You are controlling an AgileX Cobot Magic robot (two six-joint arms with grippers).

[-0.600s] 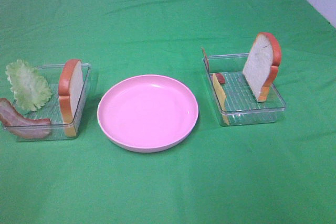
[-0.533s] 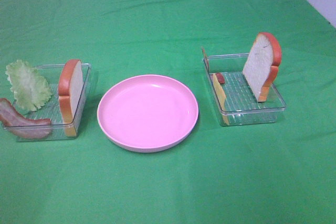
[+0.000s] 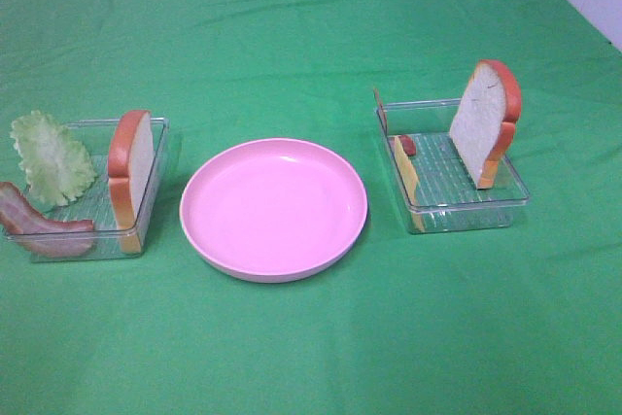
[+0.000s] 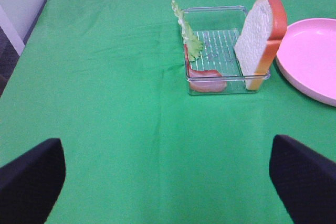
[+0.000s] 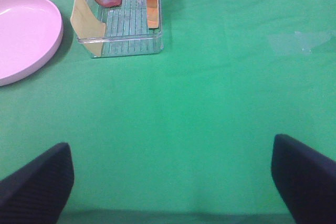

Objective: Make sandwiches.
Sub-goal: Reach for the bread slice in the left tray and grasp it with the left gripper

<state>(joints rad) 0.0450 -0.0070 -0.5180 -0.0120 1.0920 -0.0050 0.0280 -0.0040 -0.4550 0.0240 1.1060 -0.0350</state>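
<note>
No sandwich is stacked. In the left clear tray [image 3: 160, 126] a bread slice [image 3: 131, 177] stands on edge, with a lettuce leaf [image 3: 49, 157] and a bacon strip [image 3: 39, 230]. In the right clear tray [image 3: 515, 199] a second bread slice [image 3: 486, 123] stands upright, with yellow cheese [image 3: 406, 177] and a bacon strip [image 3: 407, 145]. My left gripper [image 4: 168, 182] is open and empty, well short of the left tray [image 4: 212, 9]. My right gripper [image 5: 170, 182] is open and empty, well short of the right tray [image 5: 126, 45]. Neither gripper shows in the exterior view.
A round pink plate [image 3: 274, 206] with nothing on it lies between the two trays on the green tablecloth [image 3: 311, 357]. The plate's edge shows in the left wrist view [image 4: 310, 56] and the right wrist view [image 5: 23, 35].
</note>
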